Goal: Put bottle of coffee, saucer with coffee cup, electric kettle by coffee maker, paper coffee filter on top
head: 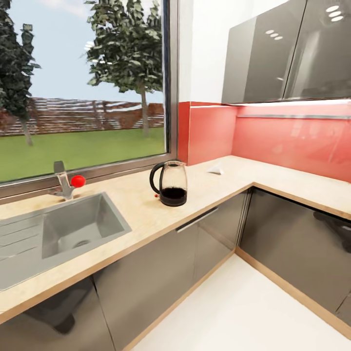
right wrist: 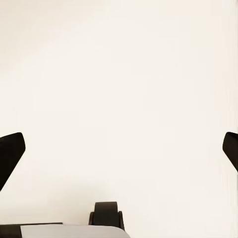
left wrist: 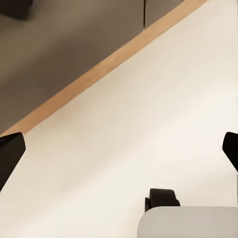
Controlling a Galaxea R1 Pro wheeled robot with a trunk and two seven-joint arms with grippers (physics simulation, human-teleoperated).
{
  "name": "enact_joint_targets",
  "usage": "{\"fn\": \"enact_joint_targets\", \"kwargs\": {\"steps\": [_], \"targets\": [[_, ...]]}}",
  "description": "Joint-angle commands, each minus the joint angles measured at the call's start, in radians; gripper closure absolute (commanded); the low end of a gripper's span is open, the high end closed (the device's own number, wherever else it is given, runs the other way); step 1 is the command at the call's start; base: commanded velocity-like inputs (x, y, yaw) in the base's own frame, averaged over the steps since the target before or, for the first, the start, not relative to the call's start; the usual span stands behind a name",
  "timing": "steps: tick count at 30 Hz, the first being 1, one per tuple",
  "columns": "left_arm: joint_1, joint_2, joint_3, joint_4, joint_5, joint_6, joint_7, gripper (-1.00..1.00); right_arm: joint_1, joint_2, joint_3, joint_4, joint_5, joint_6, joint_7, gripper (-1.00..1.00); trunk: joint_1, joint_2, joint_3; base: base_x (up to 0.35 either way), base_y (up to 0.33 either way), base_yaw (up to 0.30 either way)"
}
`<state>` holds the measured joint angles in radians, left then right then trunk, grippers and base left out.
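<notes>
Kettle (head: 169,184) and paper filter (head: 215,169) on table (head: 136,204) by sink (head: 73,229); both tools (left wrist: 119,151) (right wrist: 119,151) spread, empty, over floor; approach kettle squarely, grip handle.

electric kettle (head: 169,184) upright on kitchen countertop (head: 141,204) | paper coffee filter (head: 215,169) near corner

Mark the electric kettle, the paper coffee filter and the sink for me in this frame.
electric kettle (head: 173,183), head view, on its clear glass body.
paper coffee filter (head: 215,169), head view, on the white cone lying on the countertop beyond the kettle.
sink (head: 29,265), head view, on the steel front rim.
</notes>
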<state>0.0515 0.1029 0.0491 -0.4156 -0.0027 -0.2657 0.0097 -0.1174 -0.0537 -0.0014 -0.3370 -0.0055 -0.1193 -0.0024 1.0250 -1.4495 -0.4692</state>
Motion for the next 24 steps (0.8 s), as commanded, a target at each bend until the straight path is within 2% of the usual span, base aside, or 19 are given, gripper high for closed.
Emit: {"fn": "enact_joint_targets", "kwargs": {"steps": [1,9,24], "targets": [[0.001,0.0,0.001,-0.002,0.0,-0.001,0.001,-1.0,-0.001,0.0,0.0,0.001,-0.001,-0.003,0.0,-1.0,0.0,0.0,-0.001,0.002,-0.002,-0.28],[0.001,0.0,0.0,-0.002,0.0,-0.001,0.001,-1.0,-0.001,0.001,0.0,0.001,-0.001,-0.003,-0.001,-1.0,0.0,0.0,-0.001,0.042,-0.039,-0.241],[0.001,-0.002,-0.009,0.018,-0.001,0.0,0.001,-1.0,-0.001,0.012,0.001,0.001,0.0,-0.002,0.0,-1.0,0.0,0.0,-0.001,0.199,-0.213,-0.02]]}}
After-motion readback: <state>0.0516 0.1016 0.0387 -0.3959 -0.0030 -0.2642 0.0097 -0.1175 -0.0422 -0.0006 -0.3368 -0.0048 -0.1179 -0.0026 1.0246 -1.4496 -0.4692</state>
